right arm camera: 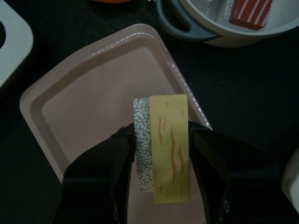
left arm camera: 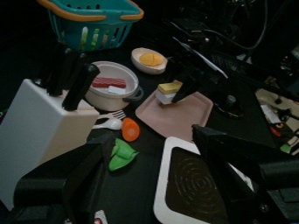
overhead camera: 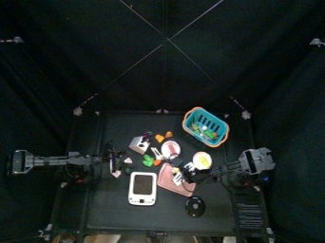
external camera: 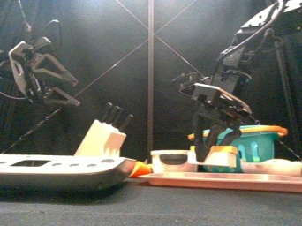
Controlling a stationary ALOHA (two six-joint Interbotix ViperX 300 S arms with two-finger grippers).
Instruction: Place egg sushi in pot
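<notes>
The pink plastic tray point(right arm camera: 82, 96) looks smooth and a little shiny along its raised edge. The yellow egg sushi point(right arm camera: 170, 149) above it has a dull top with wavy brown lines, and its speckled grey side looks grainy. The round white pot point(left arm camera: 117, 87) looks like smooth, glossy plastic. The white knife block point(left arm camera: 47, 131) is smooth and matt. The teal basket point(left arm camera: 91, 22) is glossy plastic with slots. The black table point(right arm camera: 268, 96) looks dull.
</notes>
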